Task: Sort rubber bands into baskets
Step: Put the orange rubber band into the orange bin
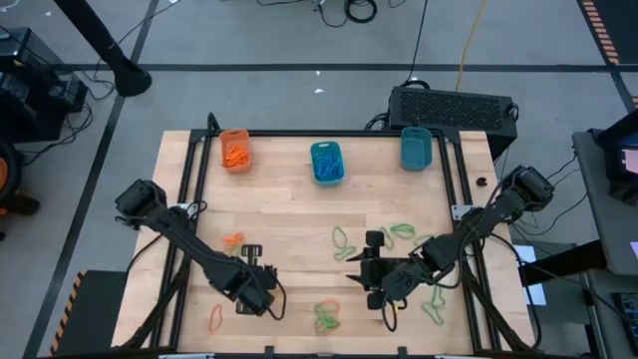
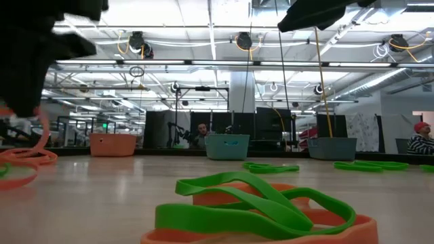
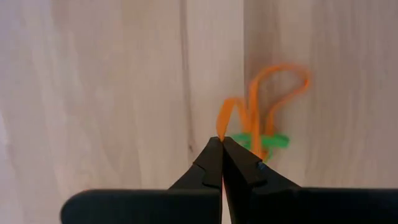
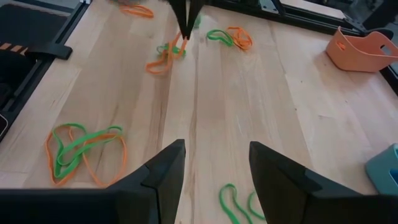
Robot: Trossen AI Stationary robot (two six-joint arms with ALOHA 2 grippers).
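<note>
My left gripper (image 1: 259,281) points down over the near-left part of the table, shut on an orange rubber band (image 4: 163,61) that has a green band (image 3: 266,140) tangled in it. My right gripper (image 4: 216,168) hovers open near the table's middle, touching nothing. Loose bands lie flat on the wood: an orange one (image 1: 214,319), an orange and green pair (image 1: 232,241), a green and orange tangle (image 1: 326,317), and green ones (image 1: 402,231). The baskets stand along the far edge: orange (image 1: 235,150), teal (image 1: 327,163) and teal (image 1: 416,149). My left gripper pinches one strand of the orange band (image 3: 221,124) between its two fingertips (image 3: 211,158), coming from above and pointing down. The band runs down from the fingers, and its lower loop (image 4: 155,66) and the tangled green band seem to rest on the table.
A black box (image 1: 454,105) sits beyond the far right corner. Black frame rails (image 1: 189,170) border the table. The green and orange tangle (image 2: 258,210) lies close to the near edge. A seated person (image 2: 201,132) and another person (image 2: 422,139) show in the room behind.
</note>
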